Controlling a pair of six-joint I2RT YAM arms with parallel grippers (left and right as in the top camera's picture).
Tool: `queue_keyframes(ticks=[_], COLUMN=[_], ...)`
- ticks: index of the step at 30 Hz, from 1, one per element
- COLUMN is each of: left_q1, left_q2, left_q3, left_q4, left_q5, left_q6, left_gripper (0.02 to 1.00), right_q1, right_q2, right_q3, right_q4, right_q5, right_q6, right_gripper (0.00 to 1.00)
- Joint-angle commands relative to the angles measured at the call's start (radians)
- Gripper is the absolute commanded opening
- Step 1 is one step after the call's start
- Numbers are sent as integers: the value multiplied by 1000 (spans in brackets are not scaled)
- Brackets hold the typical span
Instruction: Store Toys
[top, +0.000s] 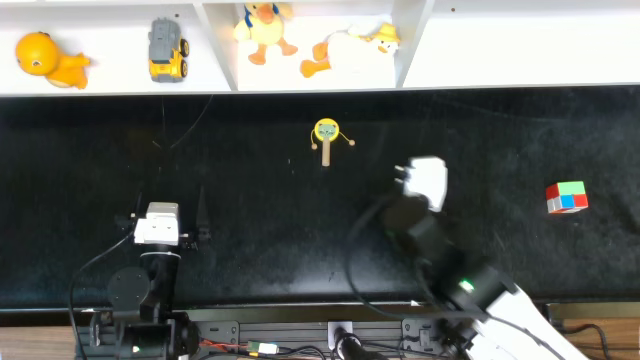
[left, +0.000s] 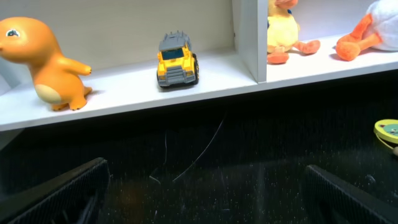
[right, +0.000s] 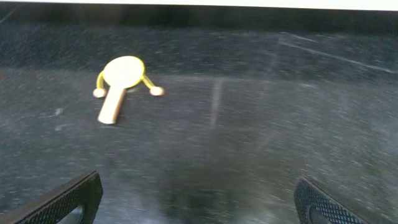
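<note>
Step looks like the reach for the rattle drum (top: 326, 135): likely your first pick, nothing held yet. Right gripper (top: 425, 180) hangs wide open and empty over the black counter (top: 250, 230), right of centre in the top view. The drum lies flat, upper centre of that view, just below the white shelf (top: 500, 88), with its wooden handle pointing down the frame. It sits up and left of the right gripper, near but apart. In the right wrist view the drum (right: 121, 78) is ahead of the right gripper (right: 196, 186) and off its centre line, not between the jaws.

To do it well, I'd say: swing across until the handle is centred between the jaws, turn the wrist so you close across the handle's thin width, then drop. Mind the two beads on cords beside the disc; they could get pinched or snag.

Left gripper (top: 160, 225) sits lower left, also wide open and empty, facing the shelf. Colour cube (top: 566, 197) waits at far right, well apart from both.
</note>
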Motion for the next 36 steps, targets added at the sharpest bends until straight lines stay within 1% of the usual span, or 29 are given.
queue_keyframes(ticks=[1, 3, 6, 8, 11, 13, 17, 20, 24, 36], left_q1=[-5, -5, -5, -5, -5, -5, -5, -5, -5, -5], left_q2=[-12, -12, -12, -12, -12, -12, -12, -12, -12, -12], left_q3=[-2, -2, -2, -2, -2, -2, -2, -2, -2, -2], left_q4=[-5, -6, -6, -5, -5, -5, -5, -5, -6, -6], left_q5=[-11, -11, -11, -11, -11, -11, -11, -11, -11, -11], left_q6=[-8, -8, -8, -8, -8, -8, -8, -8, -8, -8], left_gripper=[998, 998, 996, 998, 998, 998, 998, 998, 998, 996], right_q1=[86, 103, 106, 105, 105, 105, 96, 84, 68, 10], right_q2=[210, 299, 433, 515, 637, 710, 829, 889, 930, 938], right_q3=[133, 190, 279, 329, 402, 455, 561, 611, 626, 626], right_q4=[-9, -9, -10, -9, -9, -9, -9, -9, -10, -68], right_q5=[51, 21, -47, -70, -59, -37, -24, -25, -49, -51], right_q6=[76, 80, 80, 113, 121, 139, 248, 291, 297, 296], right_gripper=[993, 993, 996, 996, 998, 996, 998, 998, 996, 996])
